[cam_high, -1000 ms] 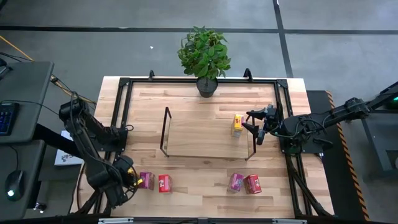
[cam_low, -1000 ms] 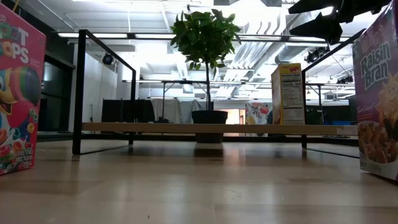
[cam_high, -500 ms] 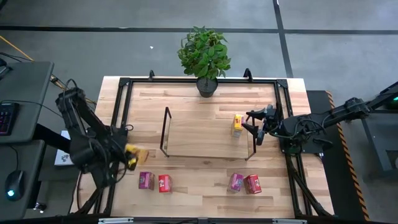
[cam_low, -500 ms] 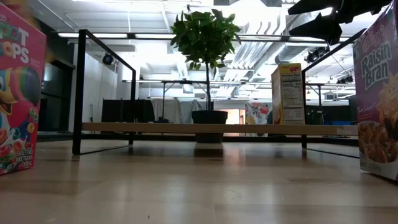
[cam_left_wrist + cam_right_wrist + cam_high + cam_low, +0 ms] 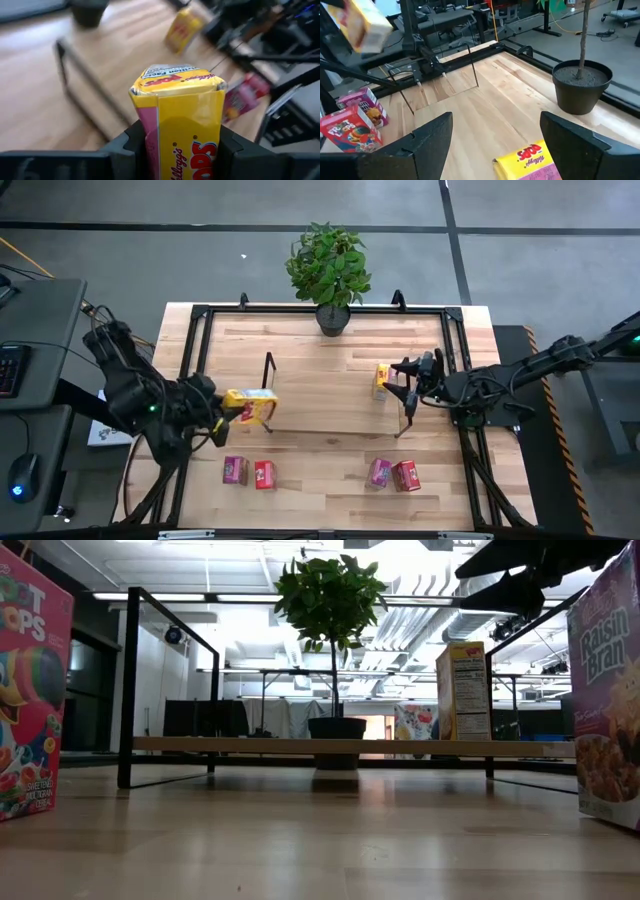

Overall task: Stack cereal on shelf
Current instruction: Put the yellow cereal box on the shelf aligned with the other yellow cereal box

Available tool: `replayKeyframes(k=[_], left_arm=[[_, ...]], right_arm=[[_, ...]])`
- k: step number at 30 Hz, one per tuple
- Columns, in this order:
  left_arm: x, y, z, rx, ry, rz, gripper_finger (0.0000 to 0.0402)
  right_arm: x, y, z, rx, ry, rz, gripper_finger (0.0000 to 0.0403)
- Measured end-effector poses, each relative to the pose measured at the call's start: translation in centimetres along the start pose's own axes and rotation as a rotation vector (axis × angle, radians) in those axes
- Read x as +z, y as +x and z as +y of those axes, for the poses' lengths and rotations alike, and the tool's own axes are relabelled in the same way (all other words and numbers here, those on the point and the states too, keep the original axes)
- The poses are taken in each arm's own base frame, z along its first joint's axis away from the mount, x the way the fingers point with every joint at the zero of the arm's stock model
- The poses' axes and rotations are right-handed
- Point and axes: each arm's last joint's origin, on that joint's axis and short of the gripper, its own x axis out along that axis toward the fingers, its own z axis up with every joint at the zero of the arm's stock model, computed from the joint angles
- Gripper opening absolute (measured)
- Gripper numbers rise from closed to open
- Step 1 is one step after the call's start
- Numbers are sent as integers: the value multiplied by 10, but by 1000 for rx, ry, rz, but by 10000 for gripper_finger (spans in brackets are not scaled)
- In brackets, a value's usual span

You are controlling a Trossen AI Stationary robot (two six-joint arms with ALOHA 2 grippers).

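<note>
My left gripper [image 5: 228, 412] is shut on a yellow cereal box [image 5: 250, 405] and carries it in the air just off the shelf's left end. The shelf [image 5: 330, 395] is a low wood board with a black frame [image 5: 266, 390] at each end. A second yellow box [image 5: 381, 380] stands on the board's right end, also in the low view [image 5: 463, 690]. My right gripper [image 5: 405, 385] hovers open beside that box, which shows between its fingers [image 5: 530, 160]. Two pink and two red boxes [image 5: 235, 470] [image 5: 264, 474] [image 5: 379, 472] [image 5: 405, 476] stand on the table's near part. My left gripper [image 5: 182, 145] pinches the yellow box between its two fingers [image 5: 135, 142], one on each side of its lower part [image 5: 185, 150]. The box's closed top end [image 5: 175, 80] points away from the gripper toward the shelf. It is lifted clear of the table.
A potted plant [image 5: 330, 270] stands at the table's far edge behind the shelf. A black frame [image 5: 195, 360] runs around the tabletop. In the low view a red box [image 5: 30, 700] and a pink box [image 5: 605, 690] stand close at either side.
My left gripper has risen from the table's near left corner and swung toward the far right, carrying the yellow box lifted clear up to the shelf's left end. My right gripper has shifted a little toward the yellow box on the shelf.
</note>
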Motion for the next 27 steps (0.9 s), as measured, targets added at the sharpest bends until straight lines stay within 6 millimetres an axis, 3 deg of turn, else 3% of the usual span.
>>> replayKeyframes(k=[4, 9, 17, 21, 27], left_arm=[[13, 10, -19, -26, 126, -47, 123], [18, 43, -38, -33, 323, 5, 123], [21, 89, -58, -19, 617, -12, 123], [22, 98, -64, -59, 683, -54, 123], [13, 103, -68, -166, 741, -53, 123]], right_arm=[[2, 0, 1, 7, 64, -16, 293], [7, 1, 6, 101, 110, -44, 293], [23, 15, 39, 548, 47, -219, 293], [24, 28, 55, 680, 19, -361, 293], [19, 55, 84, 681, -86, -346, 293]])
